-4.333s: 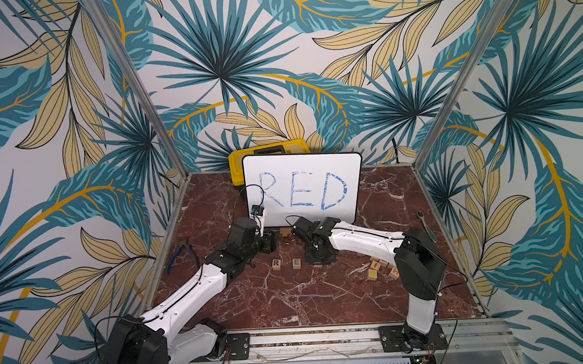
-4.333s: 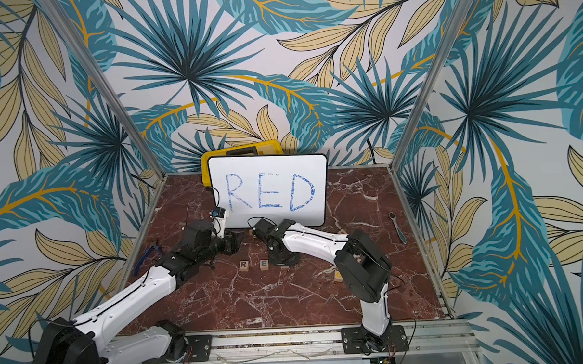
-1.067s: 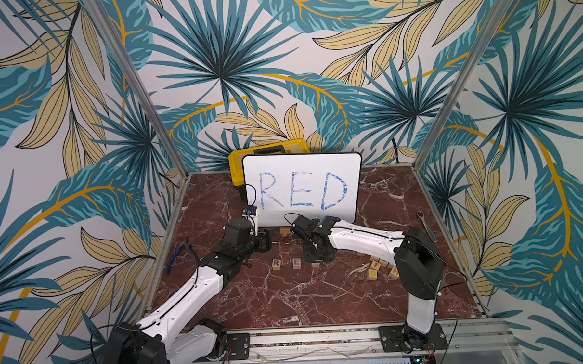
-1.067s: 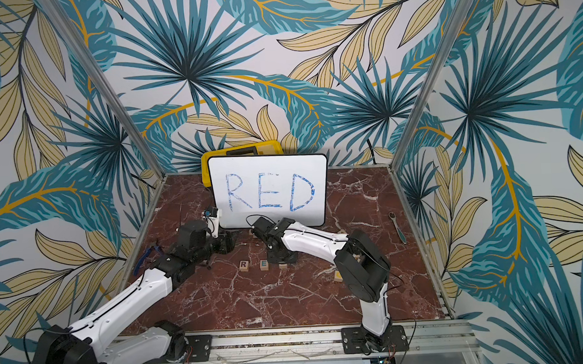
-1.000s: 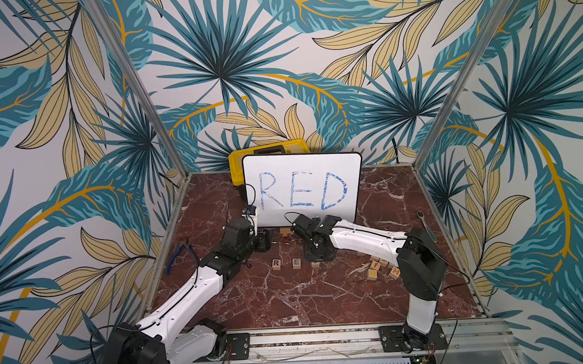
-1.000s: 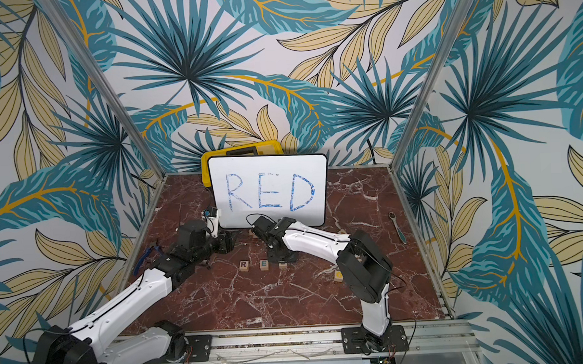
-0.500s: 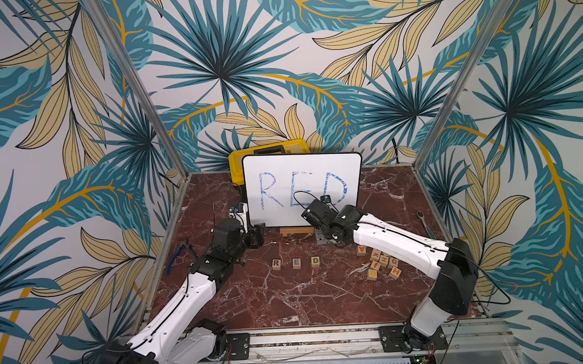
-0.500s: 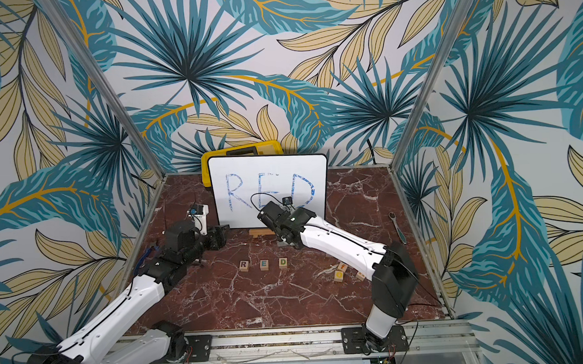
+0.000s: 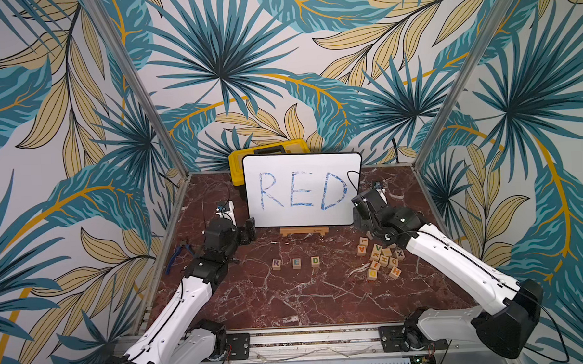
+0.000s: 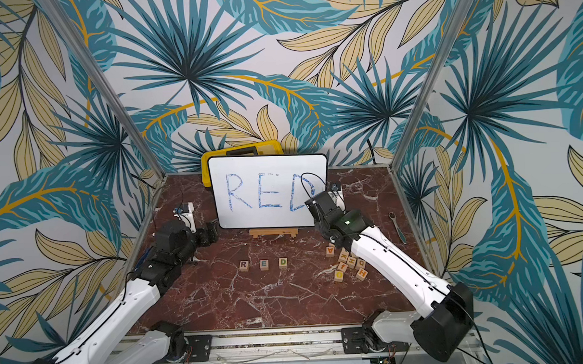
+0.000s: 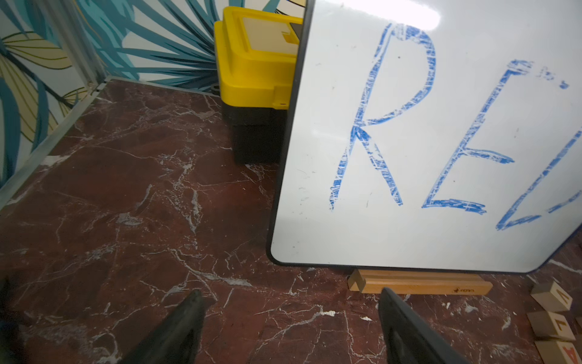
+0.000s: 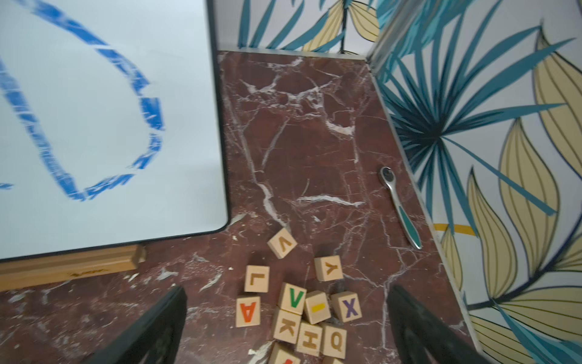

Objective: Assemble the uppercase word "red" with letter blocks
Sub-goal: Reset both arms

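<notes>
In both top views your letter blocks (image 9: 296,262) (image 10: 264,264), light-wood cubes, read R, E, D in a row on the red marbled bench (image 9: 288,301), between the two grippers and apart from both.

Left wrist view: your left gripper (image 11: 291,294) gapes empty, and the glossy white board (image 11: 441,141) ahead of it has RED handwritten in blue.

Right wrist view: your right gripper (image 12: 286,290) stands wide and empty, with loose cubes (image 12: 296,297) lettered L, A, V, K, H, Q, X just ahead.

Marble table (image 9: 271,302) bears letter blocks (image 9: 296,262) (spelling RED), loose cubes (image 9: 383,257), a ratchet (image 10: 397,228).
</notes>
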Controlling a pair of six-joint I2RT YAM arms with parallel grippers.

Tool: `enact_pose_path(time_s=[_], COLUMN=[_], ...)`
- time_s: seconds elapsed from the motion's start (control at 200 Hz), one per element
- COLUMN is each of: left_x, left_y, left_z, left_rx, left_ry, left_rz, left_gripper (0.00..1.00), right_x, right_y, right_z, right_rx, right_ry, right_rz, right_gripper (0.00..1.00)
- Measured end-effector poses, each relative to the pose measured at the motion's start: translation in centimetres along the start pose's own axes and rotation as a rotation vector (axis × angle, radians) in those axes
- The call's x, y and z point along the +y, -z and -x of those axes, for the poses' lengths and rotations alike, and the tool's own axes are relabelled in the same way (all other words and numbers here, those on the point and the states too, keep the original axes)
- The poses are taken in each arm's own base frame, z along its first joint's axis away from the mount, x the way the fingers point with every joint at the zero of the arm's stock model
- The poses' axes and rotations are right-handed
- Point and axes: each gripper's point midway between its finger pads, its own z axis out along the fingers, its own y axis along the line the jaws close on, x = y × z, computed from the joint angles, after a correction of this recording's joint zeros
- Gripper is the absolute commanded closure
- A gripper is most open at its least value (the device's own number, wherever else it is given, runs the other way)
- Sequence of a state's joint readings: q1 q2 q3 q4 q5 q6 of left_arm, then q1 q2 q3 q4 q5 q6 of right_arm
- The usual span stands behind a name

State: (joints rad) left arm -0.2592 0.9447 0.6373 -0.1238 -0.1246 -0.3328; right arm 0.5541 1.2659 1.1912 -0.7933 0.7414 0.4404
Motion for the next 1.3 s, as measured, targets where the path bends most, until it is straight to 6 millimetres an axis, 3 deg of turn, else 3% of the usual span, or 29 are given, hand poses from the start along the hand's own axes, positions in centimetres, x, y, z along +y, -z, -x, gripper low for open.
enact_pose_path(time_s=[0.145, 0.421, 0.591, 0.741, 0.871, 0.986, 1.202, 1.302], left_x=[1.9, 4.4, 6.2, 9.1, 12.0, 13.6, 14.8, 14.4], left_y=[0.3, 0.8, 0.9, 1.5, 1.6, -0.2, -4.5, -5.8], left_z=[0.8, 0.6, -0.3, -0.4, 0.1, -0.4, -4.3, -4.2], left_rx=[-0.034, -0.060, -0.059, -0.102, -0.146, -0.142, -0.061, -0.070], left_ry=[0.008, 0.026, 0.044, 0.081, 0.118, 0.117, 0.041, 0.000], left_rz=[0.066, 0.154, 0.218, 0.315, 0.409, 0.457, 0.465, 0.426], left_gripper=[0.04, 0.00, 0.00, 0.00, 0.01, 0.01, 0.00, 0.00], right_x=[-4.4, -9.0, -11.8, -14.0, -14.2, -13.9, -14.1, -13.6], right_y=[-1.1, -1.9, -3.8, -6.1, -8.3, -10.5, -13.0, -13.0], right_z=[-0.4, -1.1, -3.8, -6.9, -8.3, -9.4, -11.4, -10.1], right_rx=[-0.035, -0.061, -0.014, 0.014, -0.037, -0.078, -0.181, -0.245], right_ry=[-0.050, -0.129, -0.194, -0.252, -0.271, -0.268, -0.321, -0.336], right_rz=[-0.100, -0.187, -0.245, -0.310, -0.339, -0.358, -0.358, -0.308], right_gripper=[0.01, 0.01, 0.01, 0.01, 0.01, 0.01, 0.01, 0.01])
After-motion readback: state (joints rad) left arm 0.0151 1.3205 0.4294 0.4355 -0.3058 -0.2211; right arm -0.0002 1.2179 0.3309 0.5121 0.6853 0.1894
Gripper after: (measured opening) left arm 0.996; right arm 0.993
